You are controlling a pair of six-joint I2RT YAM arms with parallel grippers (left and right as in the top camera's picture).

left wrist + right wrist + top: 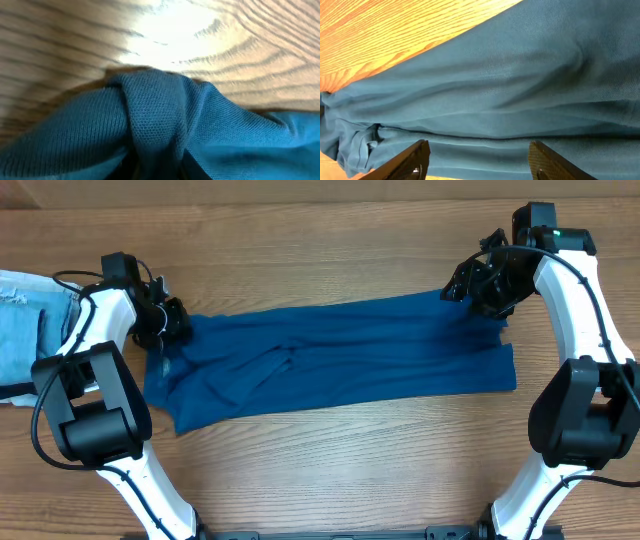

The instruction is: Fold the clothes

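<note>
Shirt [340, 355] runs left-to-right across mid-frame, an arm at each end. Right gripper's [479, 152] spread over the upper-right corner. Left gripper's [168, 320] at the bunched upper-left one, pinching it.

Deep teal-blue shirt [340, 360], wood-grain table [330, 460]

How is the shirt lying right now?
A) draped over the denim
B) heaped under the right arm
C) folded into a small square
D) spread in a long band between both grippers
D: the overhead view shows the teal shirt running as one long band across the table from the left gripper to the right gripper, apart from the denim.
</note>
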